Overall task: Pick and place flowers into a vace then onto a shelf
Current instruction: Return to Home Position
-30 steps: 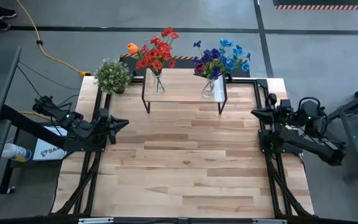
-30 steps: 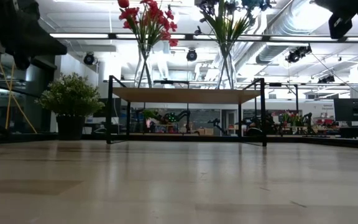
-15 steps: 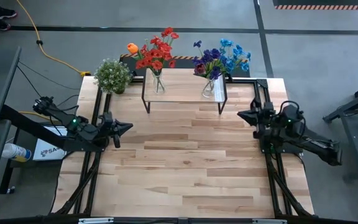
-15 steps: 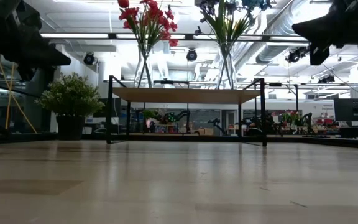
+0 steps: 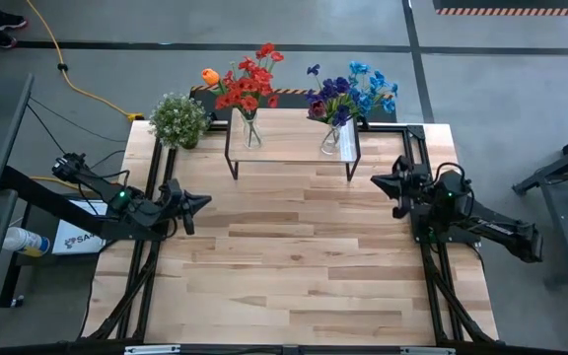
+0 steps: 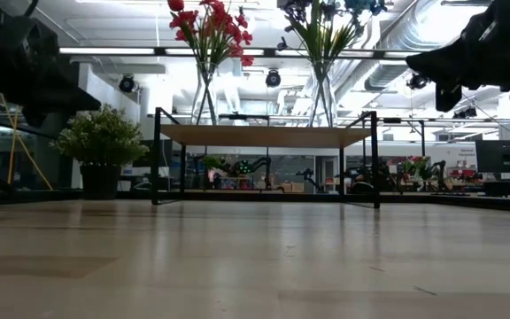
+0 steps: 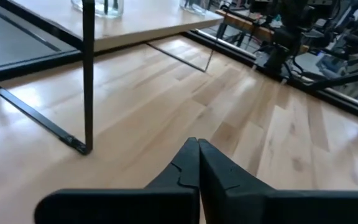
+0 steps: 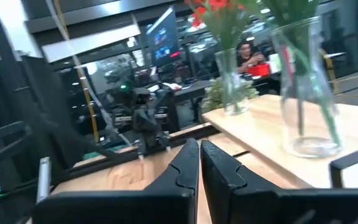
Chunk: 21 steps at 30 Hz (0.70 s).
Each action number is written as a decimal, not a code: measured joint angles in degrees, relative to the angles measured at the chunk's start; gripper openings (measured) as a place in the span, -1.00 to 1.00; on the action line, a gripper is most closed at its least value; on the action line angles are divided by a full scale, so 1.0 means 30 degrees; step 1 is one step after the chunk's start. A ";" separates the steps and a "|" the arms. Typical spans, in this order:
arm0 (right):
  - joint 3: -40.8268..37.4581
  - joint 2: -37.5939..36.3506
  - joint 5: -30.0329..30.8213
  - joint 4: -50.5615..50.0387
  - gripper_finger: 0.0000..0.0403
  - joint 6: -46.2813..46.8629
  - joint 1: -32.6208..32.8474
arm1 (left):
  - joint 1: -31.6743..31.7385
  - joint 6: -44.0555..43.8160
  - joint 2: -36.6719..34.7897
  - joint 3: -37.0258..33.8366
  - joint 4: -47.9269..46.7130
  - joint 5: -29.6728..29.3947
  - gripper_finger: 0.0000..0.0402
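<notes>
Across the room's middle stands the table (image 5: 294, 266), a broad top of pale wood planks. Reaching in over its left edge is the left arm (image 5: 128, 203), and over its right edge the right arm (image 5: 486, 225). Both hang above the wood and touch nothing on it.

At the table's far end stands the shelf (image 5: 294, 148), upright on its thin black legs. Just beside the shelf's left end, on the table's far left corner, sits the plant (image 5: 178, 119).

On the shelf, the red flowers (image 5: 248, 81), with one orange bloom among them, rise from the left vase (image 5: 251, 131). The blue flowers (image 5: 353, 91), mixed with purple ones, rise from the right vase (image 5: 333, 141). Both vases are clear glass and stand upright, the left one near the shelf's left end and the right one at its right end, well apart from each other.

The left gripper (image 5: 202, 200) points toward the table's middle, nearer than the shelf and to its left, well apart from it. Its jaws are clenched together on nothing. The right gripper (image 5: 376, 181) points inward from the other side, near the shelf's right legs but not touching them. Its jaws are likewise pressed together and hold nothing.
</notes>
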 joint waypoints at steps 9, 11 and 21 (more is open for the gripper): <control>0.0000 0.0000 0.0988 0.0000 -0.99 -0.0243 0.0000 | 0.0000 0.0834 0.0000 0.0000 0.0015 -0.0869 -0.76; 0.0000 0.0000 0.0983 0.0011 -0.99 -0.0230 0.0000 | 0.0000 0.0841 0.0000 -0.0089 0.0241 -0.0803 -0.75; 0.0007 0.0002 0.0980 0.0726 -0.96 -0.0054 -0.0015 | 0.0670 0.5102 0.0357 -0.2557 0.7749 -0.0595 -0.88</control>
